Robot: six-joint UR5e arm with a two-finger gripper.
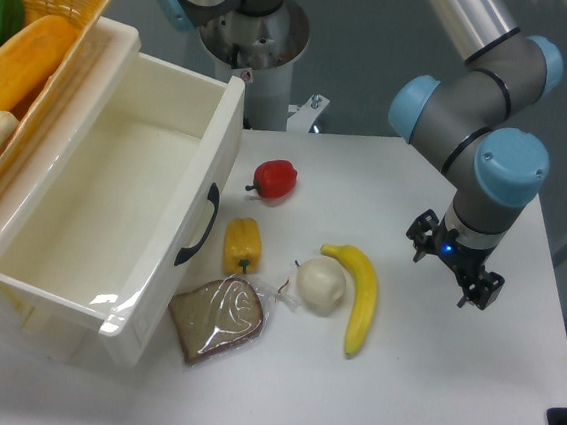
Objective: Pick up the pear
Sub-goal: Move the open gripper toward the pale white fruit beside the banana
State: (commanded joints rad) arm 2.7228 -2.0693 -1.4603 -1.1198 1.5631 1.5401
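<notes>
Smooth round cream pear [321, 284] beside curved banana [356, 295], black claw [453, 272] spread, holding nothing

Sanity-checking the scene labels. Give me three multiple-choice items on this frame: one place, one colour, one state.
1. What lies right beside the pear?
A. banana
B. red pepper
C. drawer

2. Colour of the pepper nearest the drawer handle?
A. red
B. yellow
C. green

3. The hand is:
A. shut on the pear
B. open, holding nothing
C. inside the drawer

Key: 1 A, the banana curves along the pear's right side. 2 B, the yellow pepper sits by the drawer front. 3 B, the hand hovers over bare table, fingers apart.
</notes>
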